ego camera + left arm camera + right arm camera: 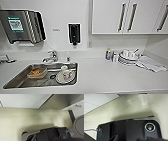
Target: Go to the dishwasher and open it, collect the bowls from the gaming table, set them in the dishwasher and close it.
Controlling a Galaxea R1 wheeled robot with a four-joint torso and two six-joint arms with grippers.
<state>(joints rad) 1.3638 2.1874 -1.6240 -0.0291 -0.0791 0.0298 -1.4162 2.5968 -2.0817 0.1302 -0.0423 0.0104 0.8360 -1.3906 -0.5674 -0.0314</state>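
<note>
Looking down from the head camera, I have a white worktop [105, 75] in front of me with a steel sink [15, 81] set in it at about 8 o'clock. In the sink sit an orange-brown container [37, 72] and, just beside it toward 3 o'clock, a plate [60, 79] carrying a cup [65, 72]. A tap [51, 57] stands at the sink's far edge, with a small bottle [68, 58] near it. On the wall at 10 o'clock I see a towel dispenser [21, 26], and at 12 o'clock a dark soap dispenser [74, 33]. White wall cabinets [107, 17] with long bar handles hang at 1 to 2 o'clock. On the worktop at 3 o'clock there is a bottle with a blue label [108, 53], a stack of plates [127, 58] with cups on top, and a folded cloth [151, 64] touching the stack.

The left wrist camera gives me speckled floor [25, 124], a white panel [25, 100] and a brushed grey panel [65, 101] that may be the dishwasher; I cannot tell for sure. The right wrist camera gives me the same floor and a white panel. I cannot tell the state of either hand.
</note>
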